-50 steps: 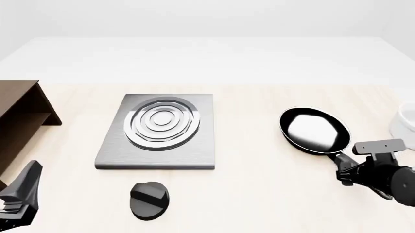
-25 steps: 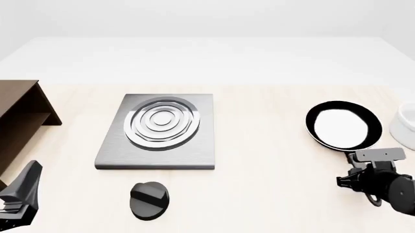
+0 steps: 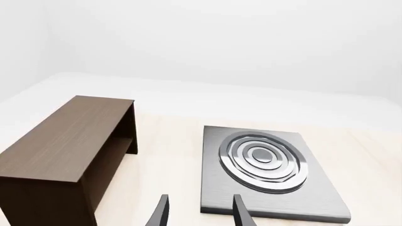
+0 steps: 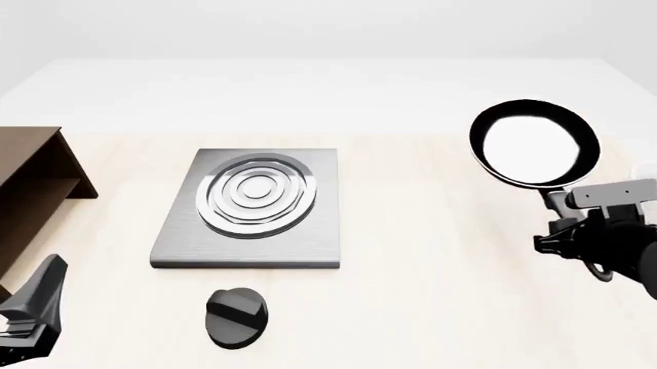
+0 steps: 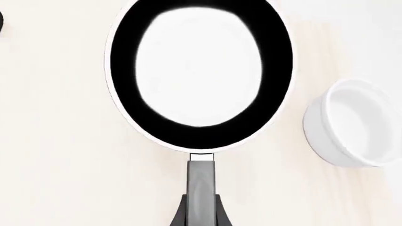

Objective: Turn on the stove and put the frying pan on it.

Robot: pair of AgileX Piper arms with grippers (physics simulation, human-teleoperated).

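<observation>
So the right hand (image 4: 571,217) is clamped on the handle of the frying pan (image 4: 533,143), way over at 3 o'clock of the front view. The pan looks lifted off the tabletop (image 4: 431,231), its round black bowl up near 2 o'clock, shiny pale inside facing the camera. From the right wrist view you can see the fingers (image 5: 179,214) pinching either side of the grey handle, with a white cup (image 5: 351,123) sitting near the pan's rim, not touching.

The stove (image 4: 251,207) is a flat grey slab with silver rings, sitting bare a bit left of center. Its black knob (image 4: 237,317) is just beside it at 6 o'clock.

The left hand (image 3: 199,214) hangs at 8 o'clock, fingers spread apart, gripping nothing. A brown wooden shelf (image 4: 36,192) sits at 9 o'clock.
</observation>
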